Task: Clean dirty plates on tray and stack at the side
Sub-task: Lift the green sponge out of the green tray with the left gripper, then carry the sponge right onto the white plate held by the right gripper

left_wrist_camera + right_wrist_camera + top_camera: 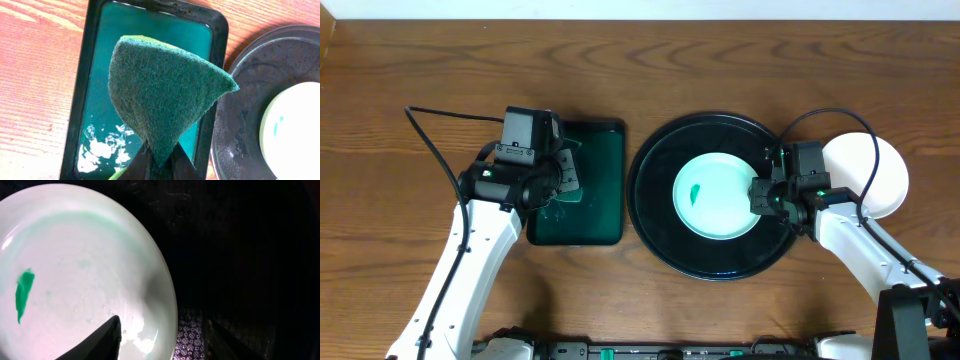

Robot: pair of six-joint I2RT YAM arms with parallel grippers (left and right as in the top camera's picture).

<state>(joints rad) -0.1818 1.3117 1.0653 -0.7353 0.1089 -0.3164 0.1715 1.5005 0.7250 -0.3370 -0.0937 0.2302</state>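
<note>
Seemingly, plate (717,196) well right of pad (160,92)

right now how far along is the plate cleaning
Done: at least one white plate sits beside the black tray. In hand: left gripper holds the scouring pad over the green tray; right gripper is open at the rim of the smeared plate on the black tray. Left: wiping its green smear, then stacking it.

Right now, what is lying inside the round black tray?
One pale mint plate with a green smear lies in the middle of the black tray. Anything beneath the plate is covered, so I cannot tell whether another lies there.
</note>
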